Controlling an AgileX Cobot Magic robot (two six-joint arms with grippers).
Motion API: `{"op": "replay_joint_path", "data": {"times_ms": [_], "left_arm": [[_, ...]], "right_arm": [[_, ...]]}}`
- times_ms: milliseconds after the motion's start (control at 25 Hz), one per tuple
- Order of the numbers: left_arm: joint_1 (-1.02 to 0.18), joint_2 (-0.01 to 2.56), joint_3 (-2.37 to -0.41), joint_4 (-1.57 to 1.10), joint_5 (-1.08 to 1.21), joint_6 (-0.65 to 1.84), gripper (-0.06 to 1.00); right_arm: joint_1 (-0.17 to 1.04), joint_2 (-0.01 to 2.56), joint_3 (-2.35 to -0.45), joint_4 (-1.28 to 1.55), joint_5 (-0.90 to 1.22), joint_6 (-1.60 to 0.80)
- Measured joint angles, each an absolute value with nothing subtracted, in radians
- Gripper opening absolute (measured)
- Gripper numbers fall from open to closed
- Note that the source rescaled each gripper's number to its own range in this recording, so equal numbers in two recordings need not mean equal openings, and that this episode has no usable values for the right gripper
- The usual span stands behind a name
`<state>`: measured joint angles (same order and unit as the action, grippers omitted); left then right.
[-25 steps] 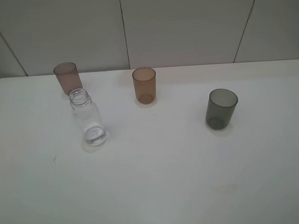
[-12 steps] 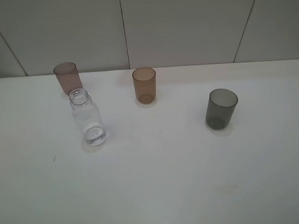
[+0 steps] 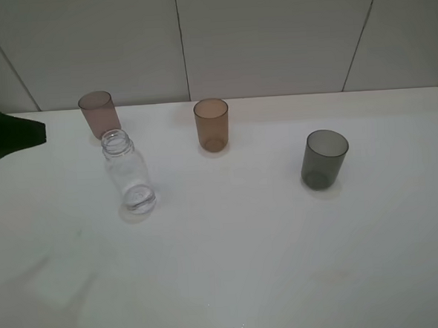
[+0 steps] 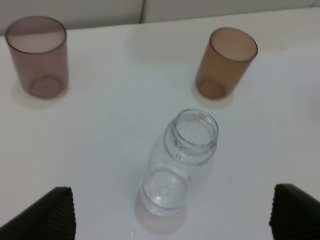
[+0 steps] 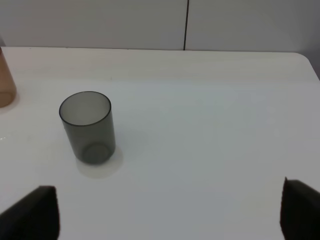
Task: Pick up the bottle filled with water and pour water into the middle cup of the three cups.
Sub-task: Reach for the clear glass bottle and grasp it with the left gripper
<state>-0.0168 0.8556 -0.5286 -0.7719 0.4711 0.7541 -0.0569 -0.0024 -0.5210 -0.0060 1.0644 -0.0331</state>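
My left gripper [image 4: 171,220] is spread wide, its fingertips [image 4: 47,215] well apart on either side of the bottle [image 4: 179,165], which stands upright, capless and untouched on the white table [image 4: 100,150]. My right gripper [image 5: 166,212] is likewise open above the table, the dark grey cup [image 5: 88,127] standing just ahead of it. Beyond the bottle, nearer the wall [image 3: 270,34], stand the pink-mauve cup [image 4: 38,56] and the middle cup [image 4: 225,62], amber, both upright, the amber one between the other two.

Bottle [image 3: 129,173] clear glossy plastic; pink cup [image 3: 99,114], middle cup [image 3: 211,124], grey cup [image 3: 323,159] transl. smooth plastic; table [image 3: 285,264] smooth, semi-gloss.
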Motion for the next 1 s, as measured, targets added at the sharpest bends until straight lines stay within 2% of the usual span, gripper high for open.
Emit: {"op": "replay_joint_path", "data": {"times_ms": [240, 440, 600, 840, 1000], "left_arm": [[-0.028, 1.061, -0.515, -0.872, 0.466, 0.887, 1.00], [-0.128, 1.156, -0.476, -0.957, 0.418, 0.951, 1.00], [-0.241, 1.172, -0.406, -0.975, 0.247, 0.964, 1.00], [-0.474, 1.173, -0.289, -0.977, -0.089, 0.963, 1.00], [-0.571, 1.182, -0.258, -0.979, -0.289, 0.952, 1.00]], "right_arm": [[-0.057, -0.002, -0.521, -0.006, 1.064, -0.033], [-0.057, -0.002, -0.521, -0.006, 1.064, -0.033], [-0.057, -0.002, -0.521, -0.006, 1.064, -0.033], [-0.057, -0.002, -0.521, -0.006, 1.064, -0.033], [-0.057, -0.002, -0.521, -0.006, 1.064, -0.033]]}}
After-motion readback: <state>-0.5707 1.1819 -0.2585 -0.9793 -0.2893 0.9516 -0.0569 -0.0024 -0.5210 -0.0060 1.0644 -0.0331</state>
